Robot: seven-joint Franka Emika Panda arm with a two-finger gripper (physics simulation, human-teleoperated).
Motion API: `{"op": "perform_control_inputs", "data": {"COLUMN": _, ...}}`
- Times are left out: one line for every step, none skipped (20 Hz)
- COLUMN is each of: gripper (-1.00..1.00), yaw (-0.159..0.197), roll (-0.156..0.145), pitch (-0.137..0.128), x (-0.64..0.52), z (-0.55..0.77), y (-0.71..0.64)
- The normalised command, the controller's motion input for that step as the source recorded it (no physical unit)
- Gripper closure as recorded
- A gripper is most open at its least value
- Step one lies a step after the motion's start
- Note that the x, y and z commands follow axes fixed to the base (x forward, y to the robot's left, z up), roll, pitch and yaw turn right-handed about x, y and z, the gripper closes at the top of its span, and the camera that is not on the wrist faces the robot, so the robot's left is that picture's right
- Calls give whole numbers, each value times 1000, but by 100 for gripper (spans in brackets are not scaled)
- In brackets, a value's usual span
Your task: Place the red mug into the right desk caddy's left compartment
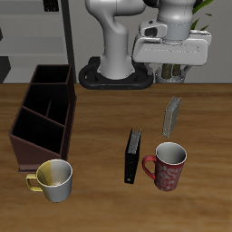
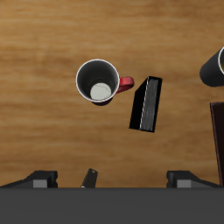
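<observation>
The red mug (image 1: pixel 169 167) stands upright on the wooden table near the front edge, white inside, handle toward the black book; in the wrist view (image 2: pixel 98 81) I look straight down into it. The right desk caddy (image 1: pixel 69 118) is a dark maroon box with inner dividers, across the table from the mug; only its edge shows in the wrist view (image 2: pixel 217 144). My gripper (image 1: pixel 172 74) hangs high above the table's back part, open and empty, well away from the mug; its fingers stand wide apart in the wrist view (image 2: pixel 112 180).
A slim black book (image 1: pixel 133 156) lies between mug and caddy, close beside the mug (image 2: pixel 147 103). A yellowish-cream mug (image 1: pixel 54 178) stands in front of the caddy. A thin grey book (image 1: pixel 172 115) stands upright behind the red mug.
</observation>
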Motion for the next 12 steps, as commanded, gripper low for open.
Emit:
{"op": "perform_control_inputs", "data": {"gripper": -100, "yaw": 2, "roll": 3, "pitch": 35, "x": 348, "z": -2, "y": 399}}
{"op": "perform_control_inputs", "data": {"gripper": -100, "yaw": 1, "roll": -52, "pitch": -2, "x": 561, "z": 106, "y": 717}}
{"op": "perform_control_inputs", "data": {"gripper": -100, "yaw": -35, "roll": -28, "pitch": -8, "x": 309, "z": 97, "y": 379}}
{"op": "perform_control_inputs", "data": {"gripper": -100, "yaw": -46, "roll": -8, "pitch": 4, "x": 471, "z": 133, "y": 716}}
{"op": "perform_control_inputs", "data": {"gripper": -100, "yaw": 0, "roll": 0, "pitch": 0, "x": 19, "z": -4, "y": -5}}
{"op": "perform_control_inputs", "data": {"gripper": -100, "yaw": 22, "roll": -18, "pitch": -42, "x": 257, "z": 70, "y": 412}}
{"op": "perform_control_inputs", "data": {"gripper": -100, "yaw": -19, "roll": -10, "pitch": 40, "x": 795, "z": -19, "y": 1166}}
{"op": "perform_control_inputs", "data": {"gripper": -100, "yaw": 0, "roll": 0, "pitch": 0, "x": -10, "z": -13, "y": 8}}
{"op": "perform_control_inputs", "data": {"gripper": -100, "yaw": 15, "roll": 10, "pitch": 13, "x": 281, "z": -83, "y": 520}}
{"op": "perform_control_inputs", "data": {"gripper": -100, "yaw": 73, "roll": 31, "pitch": -102, "x": 132, "z": 62, "y": 460}}
{"op": "perform_control_inputs", "data": {"gripper": -100, "yaw": 83, "roll": -25, "pitch": -142, "x": 212, "z": 45, "y": 341}}
{"op": "perform_control_inputs", "data": {"gripper": -100, "yaw": -33, "roll": -28, "pitch": 44, "x": 446, "z": -126, "y": 351}}
